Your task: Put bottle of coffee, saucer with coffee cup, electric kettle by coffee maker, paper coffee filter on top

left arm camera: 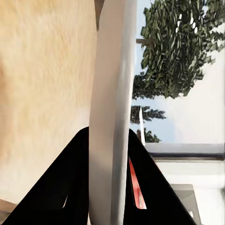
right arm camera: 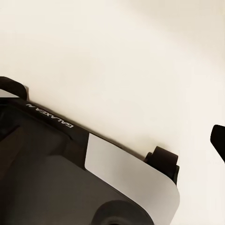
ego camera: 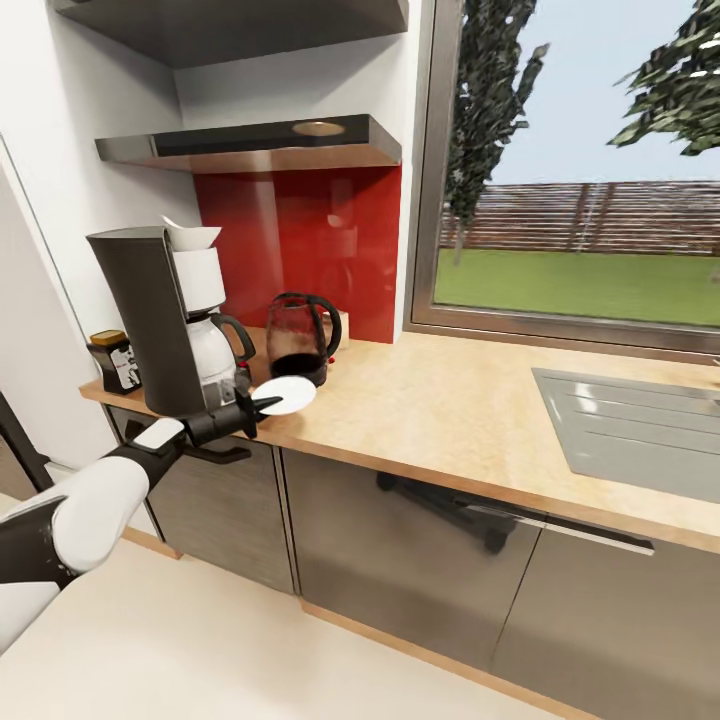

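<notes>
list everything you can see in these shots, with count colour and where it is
tall dark grey drip coffee maker: 1, left end of the light wood countertop
white paper cone filter: 1, atop the coffee maker
dark coffee jar with amber lid: 1, left of the coffee maker
clear glass kettle with black handle: 1, right of the coffee maker
flat round white saucer: 1, at the counter's front edge, in the gripper
grey steel sink: 1, right
black slab shelves: 2, above
left gripper: black, shut on the saucer

Bare countertop [ego camera: 450, 400] right of electric kettle [ego camera: 298, 340].
</notes>
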